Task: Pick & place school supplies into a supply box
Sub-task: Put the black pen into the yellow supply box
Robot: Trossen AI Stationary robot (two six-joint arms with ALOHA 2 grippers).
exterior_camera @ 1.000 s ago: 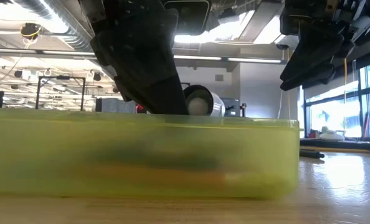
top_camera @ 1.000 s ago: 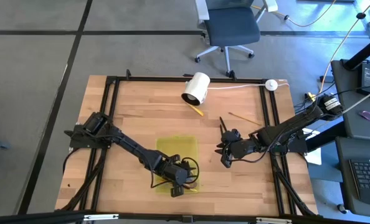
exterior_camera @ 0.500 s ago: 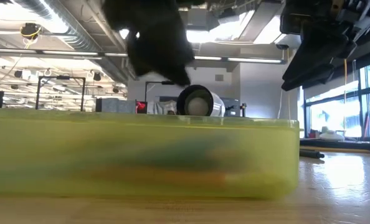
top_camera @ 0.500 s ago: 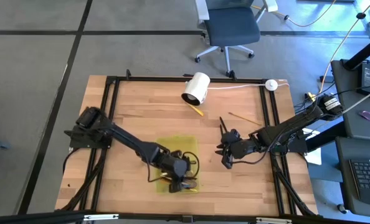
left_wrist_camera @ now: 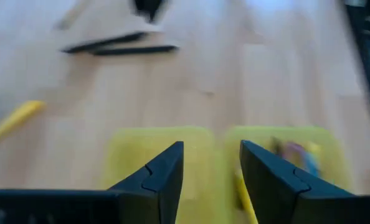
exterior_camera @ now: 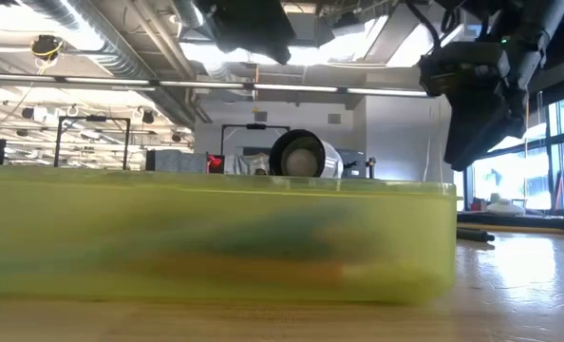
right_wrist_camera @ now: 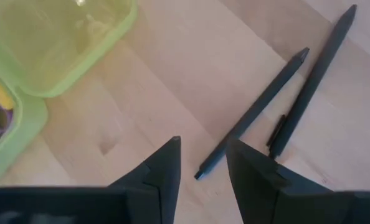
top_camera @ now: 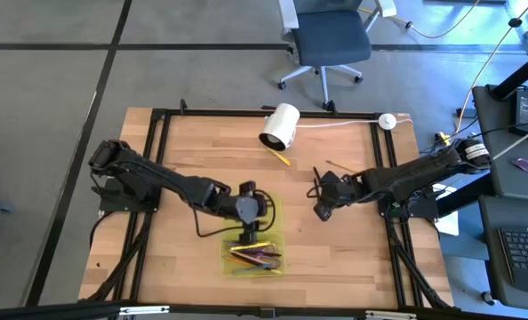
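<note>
The supply box (top_camera: 271,213), a shallow translucent yellow-green tray, sits near the table's front middle, holding yellow, orange and purple supplies (top_camera: 255,256) at its near end. Two black pens (right_wrist_camera: 284,118) lie side by side to its right; a yellow pencil (top_camera: 278,156) lies farther back

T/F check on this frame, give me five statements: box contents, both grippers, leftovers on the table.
1. The supply box already has pens in it. True.
2. The left gripper is clamped on a pencil. False: its fingers are apart with nothing between them, above the box.
3. Two black pens lie on the wood ahead of the right gripper. True.
4. The white cylinder sits inside the box. False: it lies on the table near the far edge, away from the box.
5. The yellow pencil is in the box. False: it lies on the table beside the white cylinder.
</note>
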